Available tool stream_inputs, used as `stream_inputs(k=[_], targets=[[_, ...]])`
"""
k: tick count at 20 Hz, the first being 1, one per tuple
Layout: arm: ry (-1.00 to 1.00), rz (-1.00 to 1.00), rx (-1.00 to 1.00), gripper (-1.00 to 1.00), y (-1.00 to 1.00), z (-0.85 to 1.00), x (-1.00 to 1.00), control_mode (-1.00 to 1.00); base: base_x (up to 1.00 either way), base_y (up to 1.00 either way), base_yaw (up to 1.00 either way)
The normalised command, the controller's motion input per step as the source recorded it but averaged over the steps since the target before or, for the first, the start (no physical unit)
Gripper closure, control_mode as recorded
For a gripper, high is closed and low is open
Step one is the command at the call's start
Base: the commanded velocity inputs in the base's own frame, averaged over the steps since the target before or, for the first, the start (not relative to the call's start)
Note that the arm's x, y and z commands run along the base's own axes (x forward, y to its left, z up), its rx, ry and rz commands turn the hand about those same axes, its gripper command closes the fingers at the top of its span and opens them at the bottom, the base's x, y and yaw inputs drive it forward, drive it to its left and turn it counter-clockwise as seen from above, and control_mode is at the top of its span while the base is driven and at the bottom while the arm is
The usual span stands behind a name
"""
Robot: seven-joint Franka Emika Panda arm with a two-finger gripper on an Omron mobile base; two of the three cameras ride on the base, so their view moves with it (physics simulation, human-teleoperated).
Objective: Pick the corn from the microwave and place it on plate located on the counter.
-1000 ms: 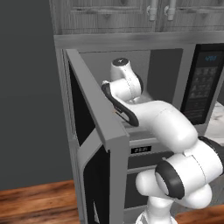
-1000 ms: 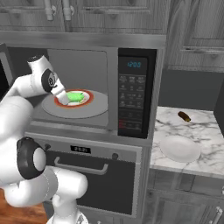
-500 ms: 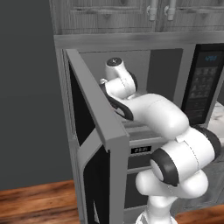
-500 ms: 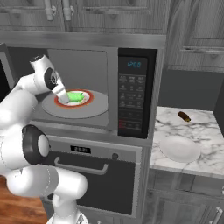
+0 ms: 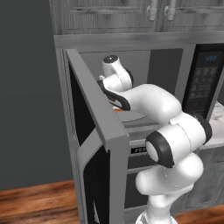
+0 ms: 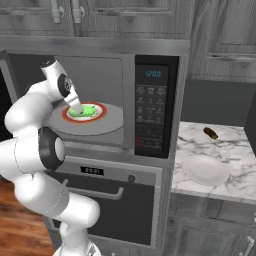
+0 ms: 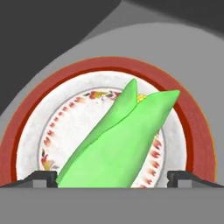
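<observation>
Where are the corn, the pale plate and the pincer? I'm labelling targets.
corn (image 7: 120,140), hand view, middle of the green husk.
pale plate (image 6: 206,170), right base view, its centre.
pincer (image 7: 112,177), hand view, midway between its fingertips.

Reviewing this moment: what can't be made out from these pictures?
- Whether the fingertips touch the corn: hand view, its bottom edge cuts them off; they sit either side of it.
- The corn's near end: hand view, cut by the same edge.
- The turntable: left base view, mostly behind the open door and the arm.
- The small dark thing on the counter: right base view, too small to identify.
</observation>
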Motion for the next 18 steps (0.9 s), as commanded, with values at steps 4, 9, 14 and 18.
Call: stream_inputs(k=[4, 9, 14, 18], targets=[[0.00, 0.00, 0.00, -1.00, 0.00, -0.24, 0.19, -1.00, 0.00, 0.00, 0.00], [0.00, -0.01, 0.00, -1.00, 0.00, -0.37, 0.04, -1.00, 0.00, 0.00, 0.00], [0.00, -0.02, 0.00, 1.00, 0.00, -0.28, 0.09, -1.00, 0.00, 0.00, 0.00], [0.00, 0.00, 0.00, 1.00, 0.00, -0.03, 0.02, -1.00, 0.00, 0.00, 0.00]])
